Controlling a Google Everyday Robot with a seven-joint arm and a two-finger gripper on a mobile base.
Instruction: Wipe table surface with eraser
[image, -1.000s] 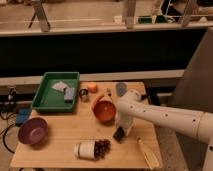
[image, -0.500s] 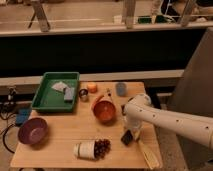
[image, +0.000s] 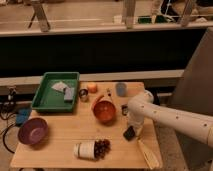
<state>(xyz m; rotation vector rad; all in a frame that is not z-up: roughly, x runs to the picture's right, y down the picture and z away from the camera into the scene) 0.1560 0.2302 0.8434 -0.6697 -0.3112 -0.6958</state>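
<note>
The table surface (image: 65, 131) is a light tan wooden top in the middle of the camera view. My white arm reaches in from the right and bends down to the table's right part. My gripper (image: 131, 129) points down, just right of the orange bowl (image: 104, 111). It is shut on the eraser (image: 129, 133), a small dark block that rests against the table surface. The arm's wrist hides the fingers.
A green tray (image: 41, 100) with grey blocks (image: 64, 90) sits at the back left. A purple bowl (image: 32, 131) is front left. A tipped white cup (image: 85, 149) with dark grapes (image: 102, 146) lies at the front. A grey cup (image: 121, 89), an orange ball (image: 92, 87) and a small can (image: 83, 95) stand at the back. A pale yellow object (image: 149, 153) lies front right.
My gripper has slid the eraser to the right over the table, from below the orange bowl towards the right edge. Nothing else has moved.
</note>
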